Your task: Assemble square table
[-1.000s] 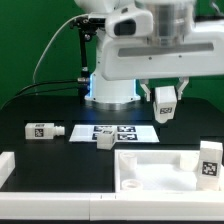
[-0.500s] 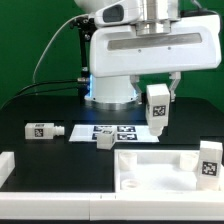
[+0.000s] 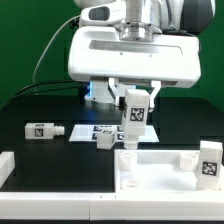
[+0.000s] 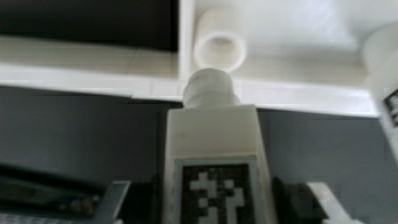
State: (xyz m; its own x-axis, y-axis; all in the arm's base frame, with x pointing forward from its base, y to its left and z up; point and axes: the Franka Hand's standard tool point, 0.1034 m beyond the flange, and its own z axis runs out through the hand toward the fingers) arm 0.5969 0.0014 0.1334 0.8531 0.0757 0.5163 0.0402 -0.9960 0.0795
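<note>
The white square table top (image 3: 160, 172) lies at the front, towards the exterior view's right. My gripper (image 3: 136, 98) is shut on a white tagged leg (image 3: 136, 114) that hangs upright above the top's far corner on the exterior view's left. In the wrist view the leg (image 4: 214, 150) runs out from between my fingers (image 4: 121, 200), and its round peg (image 4: 210, 86) sits just short of a round hole (image 4: 221, 47) in the top (image 4: 89, 75). Another leg (image 3: 45, 130) lies at the left, a third (image 3: 104, 141) by the marker board, and one more (image 3: 209, 160) stands at the top's right edge.
The marker board (image 3: 108, 130) lies flat behind the table top, partly under my arm. A plain white bar (image 3: 6, 166) sits at the front on the exterior view's left. The robot base (image 3: 100, 92) stands at the back.
My arm has carried the held leg towards the exterior view's left to over the top's far left corner.
</note>
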